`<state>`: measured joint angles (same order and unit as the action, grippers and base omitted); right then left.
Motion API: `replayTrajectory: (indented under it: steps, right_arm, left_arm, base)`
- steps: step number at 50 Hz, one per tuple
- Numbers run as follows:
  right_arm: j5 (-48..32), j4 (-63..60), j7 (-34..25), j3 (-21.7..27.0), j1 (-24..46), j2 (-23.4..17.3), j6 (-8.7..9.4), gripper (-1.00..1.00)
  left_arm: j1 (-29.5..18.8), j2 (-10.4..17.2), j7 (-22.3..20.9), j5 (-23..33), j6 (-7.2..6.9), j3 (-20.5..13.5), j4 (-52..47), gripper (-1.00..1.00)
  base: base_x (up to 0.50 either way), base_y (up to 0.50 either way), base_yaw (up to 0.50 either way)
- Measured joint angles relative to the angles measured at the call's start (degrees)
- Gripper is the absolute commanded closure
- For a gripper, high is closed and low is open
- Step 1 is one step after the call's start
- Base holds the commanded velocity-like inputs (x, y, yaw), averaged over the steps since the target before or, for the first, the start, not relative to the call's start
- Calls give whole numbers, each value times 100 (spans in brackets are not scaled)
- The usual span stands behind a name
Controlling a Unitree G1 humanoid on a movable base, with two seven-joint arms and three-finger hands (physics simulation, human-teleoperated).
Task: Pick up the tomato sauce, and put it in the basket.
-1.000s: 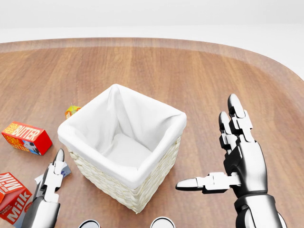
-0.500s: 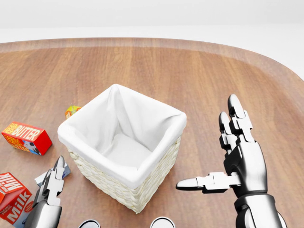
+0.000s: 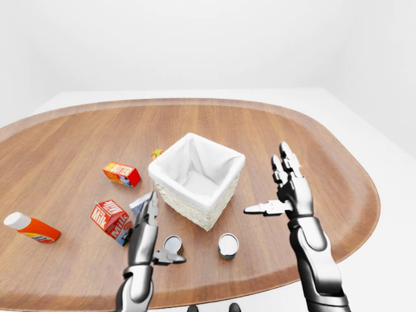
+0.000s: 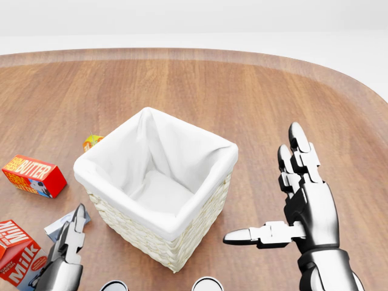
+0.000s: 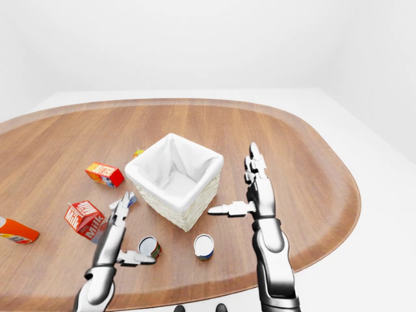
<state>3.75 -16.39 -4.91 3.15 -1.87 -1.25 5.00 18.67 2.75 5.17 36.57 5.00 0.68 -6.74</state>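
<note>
A small can with a red label (image 5: pixel 149 247), which I take for the tomato sauce, lies on the wooden table (image 3: pixel 78 140) below the basket. My left hand (image 3: pixel 166 231) is open beside it, fingers stretched toward the basket and thumb curling under the can. The white-lined wicker basket (image 3: pixel 170 164) holds nothing that I can see. My right hand (image 3: pixel 270 185) hovers open to the right of the basket, palm facing it and thumb pointing left. In the head view only the can's top (image 4: pixel 114 285) shows at the bottom edge.
A second can (image 3: pixel 228 246) stands upright right of the first. Left of the basket are a butter box (image 3: pixel 121 173), a milk carton (image 3: pixel 112 221), a grey packet (image 3: pixel 140 203) and an orange bottle (image 3: pixel 31 227). A small orange item (image 3: pixel 156 154) sits behind the basket.
My left hand has dropped lower in the head view and drawn slightly back toward the bottom edge. The right hand has sunk a little. The basket and boxes stay put.
</note>
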Motion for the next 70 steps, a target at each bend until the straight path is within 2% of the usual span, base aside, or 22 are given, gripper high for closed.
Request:
replayTrajectory:
  steps: [70]
  right_arm:
    - [-27, 84, 1, -22, -12, 5, 0, -100]
  left_arm:
    - [-494, 102, 515, 171, 0, 94, 1227, -100]
  base:
    - [0, 0, 0]
